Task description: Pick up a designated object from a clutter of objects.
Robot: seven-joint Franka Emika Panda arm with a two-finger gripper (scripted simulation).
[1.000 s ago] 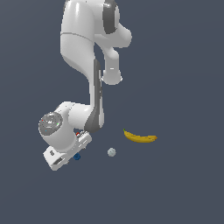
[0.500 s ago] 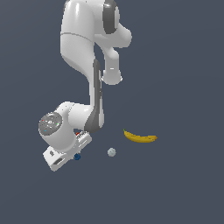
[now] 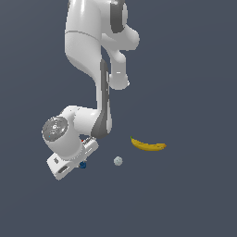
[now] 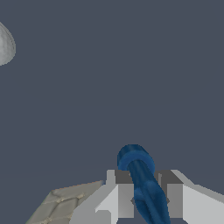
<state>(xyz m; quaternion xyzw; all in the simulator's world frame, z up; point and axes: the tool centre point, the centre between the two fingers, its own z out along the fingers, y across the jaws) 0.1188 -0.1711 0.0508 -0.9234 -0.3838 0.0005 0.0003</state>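
Panda arm [image 3: 99, 69] is bent down low over the floor, banana [image 3: 147, 145] and grey-white ball [image 3: 118, 161] sitting off to the exterior view's right. Fingers [image 4: 124, 199] are pinching the dark blue lump [image 4: 142, 183] between them.

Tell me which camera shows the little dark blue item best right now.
The wrist view: the dark blue item fills the space between the gripper fingers. The exterior view shows only a blue speck beneath the hand.

The puzzle cube [image 3: 84, 138] was mostly hidden behind the arm; the pale ball [image 4: 5, 45] was cut off by the wrist view's edge.
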